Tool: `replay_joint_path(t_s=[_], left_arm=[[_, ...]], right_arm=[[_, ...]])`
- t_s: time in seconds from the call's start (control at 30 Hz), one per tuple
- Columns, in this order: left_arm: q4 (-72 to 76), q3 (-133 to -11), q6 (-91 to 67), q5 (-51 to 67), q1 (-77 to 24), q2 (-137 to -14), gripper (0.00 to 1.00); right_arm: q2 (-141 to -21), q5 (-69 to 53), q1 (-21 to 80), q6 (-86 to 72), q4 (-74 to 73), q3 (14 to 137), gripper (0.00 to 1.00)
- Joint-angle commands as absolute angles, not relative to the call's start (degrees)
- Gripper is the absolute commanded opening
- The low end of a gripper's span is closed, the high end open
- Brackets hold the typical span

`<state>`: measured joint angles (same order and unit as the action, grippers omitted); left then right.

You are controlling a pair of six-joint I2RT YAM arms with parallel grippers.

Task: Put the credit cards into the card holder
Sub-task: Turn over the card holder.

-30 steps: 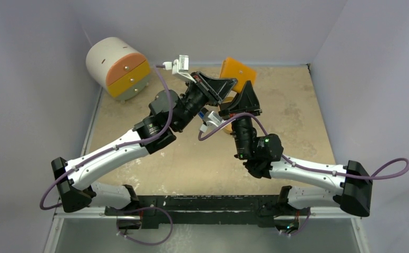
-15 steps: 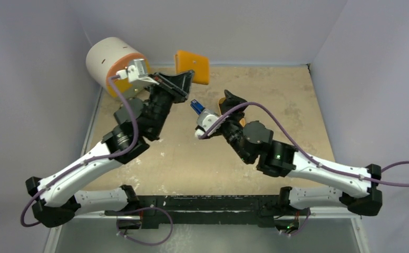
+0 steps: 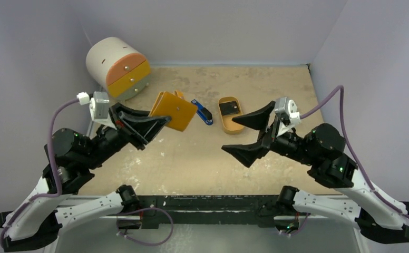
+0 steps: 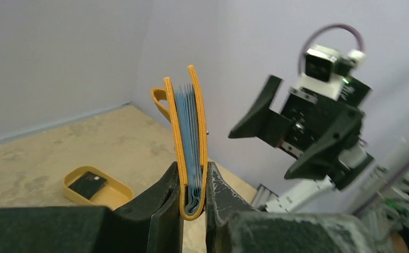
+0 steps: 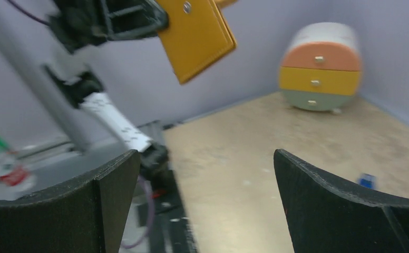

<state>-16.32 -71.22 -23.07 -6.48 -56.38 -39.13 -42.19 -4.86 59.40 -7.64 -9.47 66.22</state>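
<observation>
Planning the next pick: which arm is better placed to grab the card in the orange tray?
Probably right. The right gripper is open, empty, and close to the tray with the card; the left gripper is shut on the card holder, held in the air.

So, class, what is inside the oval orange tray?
One dark card lies flat inside the tray. Anything beneath that card is hidden.

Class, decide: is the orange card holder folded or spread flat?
Folded. The left gripper clamps the card holder, its two covers close together with blue pockets between, gaping slightly at the free edge.
</observation>
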Motion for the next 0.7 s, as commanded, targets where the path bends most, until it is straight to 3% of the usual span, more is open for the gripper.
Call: replay_joint_path(t_s=[0.0, 0.23, 0.67], left_arm=[[-16.5, -69.0, -20.5, 13.7, -56.4, -39.3, 0.00], [-4.1, -63.7, -27.1, 27.8, -56.3, -42.2, 0.00], [2.4, -67.6, -31.5, 35.3, -56.3, -49.2, 0.00]], right_arm=[[-43.3, -20.4, 59.2, -26.5, 1.0, 63.8, 0.99], [-46.3, -31.1, 59.2, -41.6, 23.2, 56.7, 0.99], [-40.7, -28.9, 59.2, -42.3, 22.9, 53.1, 0.97]])
